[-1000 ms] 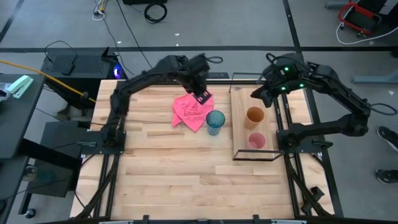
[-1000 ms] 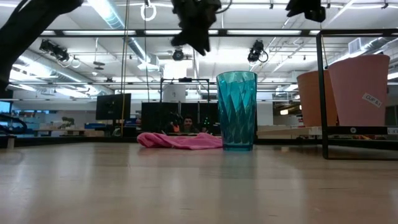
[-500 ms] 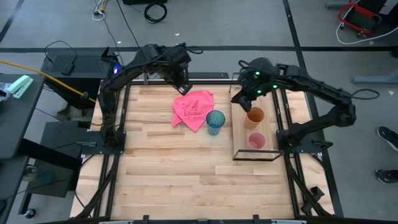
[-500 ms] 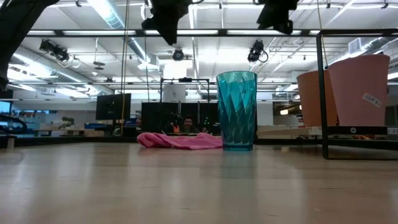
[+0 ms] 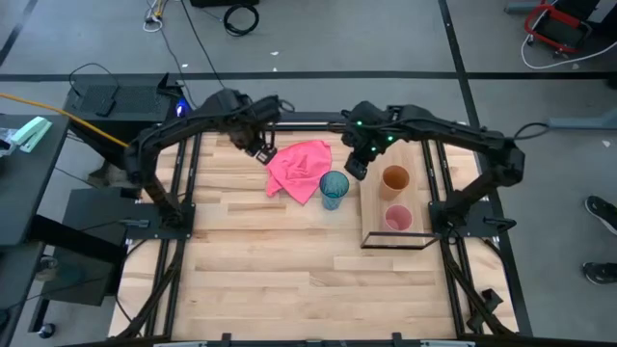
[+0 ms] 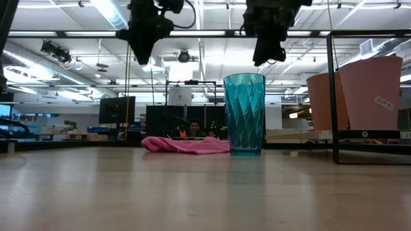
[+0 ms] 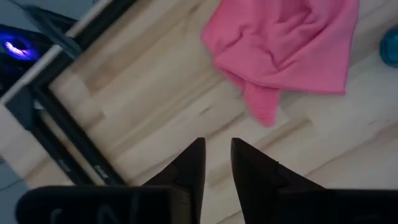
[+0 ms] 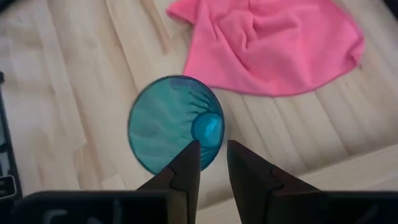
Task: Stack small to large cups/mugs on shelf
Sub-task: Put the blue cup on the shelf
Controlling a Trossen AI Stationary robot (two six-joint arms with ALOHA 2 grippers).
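Observation:
The teal cup stands upright on the tabletop just left of the shelf, beside a pink cloth. The orange cup and the pink cup stand upright and apart on the shelf board. My right gripper hangs part open and empty above the table at the teal cup's far right rim; in the right wrist view the cup lies just ahead of its fingertips. My left gripper is open and empty in the air, left of the cloth.
The shelf's black wire frame rises at its ends. The pink cloth lies crumpled on the table behind the teal cup. Bare tabletop stretches toward the near edge. A person shows far off in the room.
My left gripper has drawn away from above the cloth toward the table's left edge. My right gripper has swung from above the shelf's far end toward the left and come lower, ending beside the teal cup. The cups and cloth have stayed put.

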